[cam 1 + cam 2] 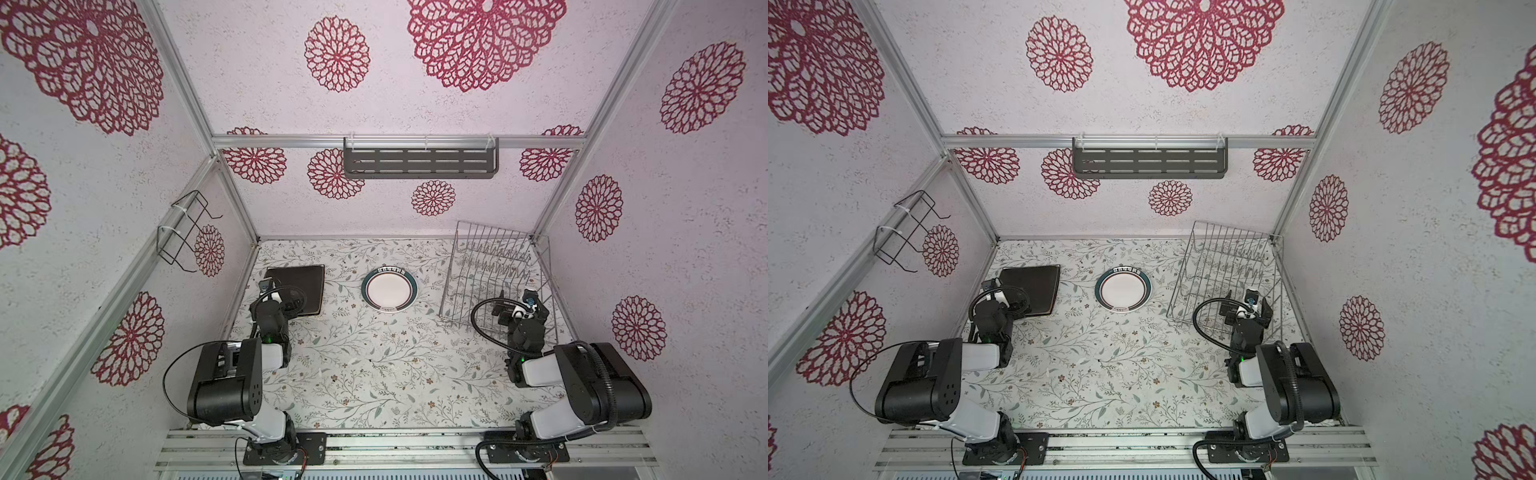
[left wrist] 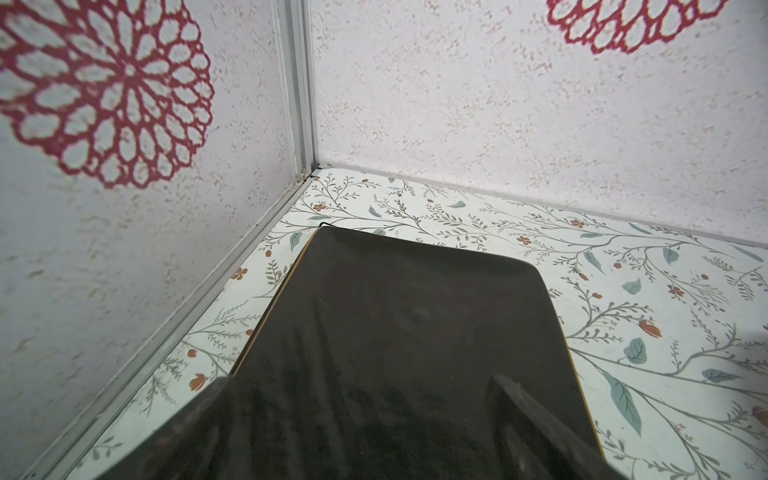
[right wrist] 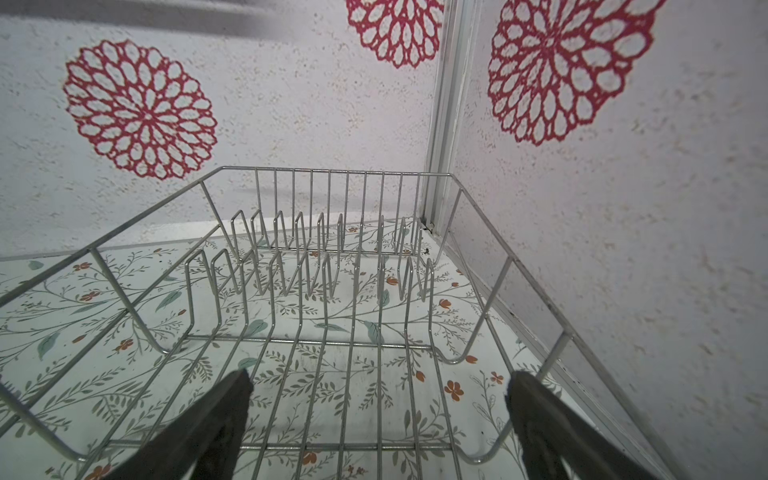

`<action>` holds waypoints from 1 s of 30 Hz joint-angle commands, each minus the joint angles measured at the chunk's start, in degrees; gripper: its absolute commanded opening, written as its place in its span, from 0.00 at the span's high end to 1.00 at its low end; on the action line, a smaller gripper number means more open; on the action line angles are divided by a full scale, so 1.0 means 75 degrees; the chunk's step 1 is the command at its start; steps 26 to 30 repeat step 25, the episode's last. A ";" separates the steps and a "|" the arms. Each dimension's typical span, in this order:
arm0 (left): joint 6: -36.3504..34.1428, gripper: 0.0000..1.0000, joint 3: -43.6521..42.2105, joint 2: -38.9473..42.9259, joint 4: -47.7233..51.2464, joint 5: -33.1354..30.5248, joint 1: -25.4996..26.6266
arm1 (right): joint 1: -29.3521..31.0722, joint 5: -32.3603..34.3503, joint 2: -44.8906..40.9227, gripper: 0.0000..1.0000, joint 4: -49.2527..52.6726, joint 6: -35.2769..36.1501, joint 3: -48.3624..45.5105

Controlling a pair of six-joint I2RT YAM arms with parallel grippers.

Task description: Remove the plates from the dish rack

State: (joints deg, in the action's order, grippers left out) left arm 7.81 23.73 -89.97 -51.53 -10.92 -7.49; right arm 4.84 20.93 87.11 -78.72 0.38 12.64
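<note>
The left arm (image 1: 272, 322) is stretching from its base toward the corner far left of the dish rack (image 1: 478, 237), wrist tipping down, so the left gripper (image 2: 361, 386) is hovering low over the dark-backed square plate (image 1: 309, 280), jaws spread wide above its back. The right arm (image 1: 525, 332) is bending forward and holding the right gripper (image 3: 378, 382) over the rack's near end, jaws spread just as wide. Both top views are showing the teal-rimmed round plate (image 1: 389, 289) lying flat on the floral table (image 1: 374, 365) left of the rack. Only the right wrist view is showing the table print through the upright prongs (image 3: 291, 266), and only the left wrist view is showing a pale edge along the dark plate
</note>
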 commanded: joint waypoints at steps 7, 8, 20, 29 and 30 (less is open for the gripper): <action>-0.0005 0.03 0.0018 0.0079 -0.0026 0.0030 0.0002 | -0.0058 0.0127 0.0179 0.01 0.0907 -0.0203 0.0096; -0.0006 0.03 0.0017 0.0079 -0.0018 0.0028 0.0005 | -0.0049 0.0125 0.0186 0.01 0.0923 -0.0197 0.0107; -0.0009 0.03 0.0019 0.0079 -0.0031 0.0024 0.0004 | -0.0050 0.0117 0.0198 0.01 0.0979 -0.0202 0.0152; -0.0001 0.03 0.0020 0.0084 -0.0022 0.0022 0.0004 | -0.0050 0.0136 0.0186 0.01 0.0908 -0.0189 0.0106; -0.0001 0.03 0.0020 0.0084 -0.0022 0.0022 0.0004 | -0.0050 0.0136 0.0186 0.01 0.0908 -0.0189 0.0106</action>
